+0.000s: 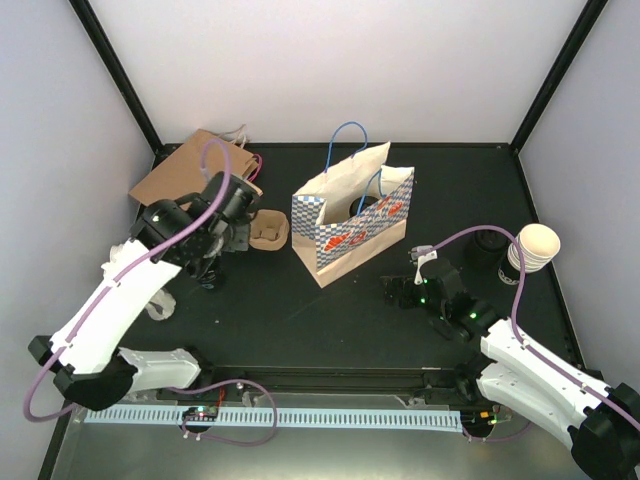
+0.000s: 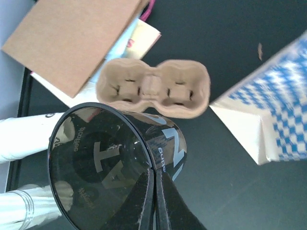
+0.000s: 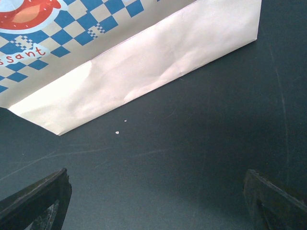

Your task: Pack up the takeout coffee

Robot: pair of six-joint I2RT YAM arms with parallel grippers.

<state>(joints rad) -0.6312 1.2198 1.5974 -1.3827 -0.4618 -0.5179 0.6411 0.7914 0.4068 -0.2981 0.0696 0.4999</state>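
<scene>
Your matte black bench (image 1: 300,320), white walls (image 1: 330,70) around. Left tool (image 2: 154,175) pinches glossy black plastic cup (image 2: 110,158) near left edge; right tool (image 3: 156,201) gapes.

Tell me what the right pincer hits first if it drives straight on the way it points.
Likely the bare black bench top, with the checked paper bag beyond and to the left; nothing stands between, though depth is unclear.
</scene>
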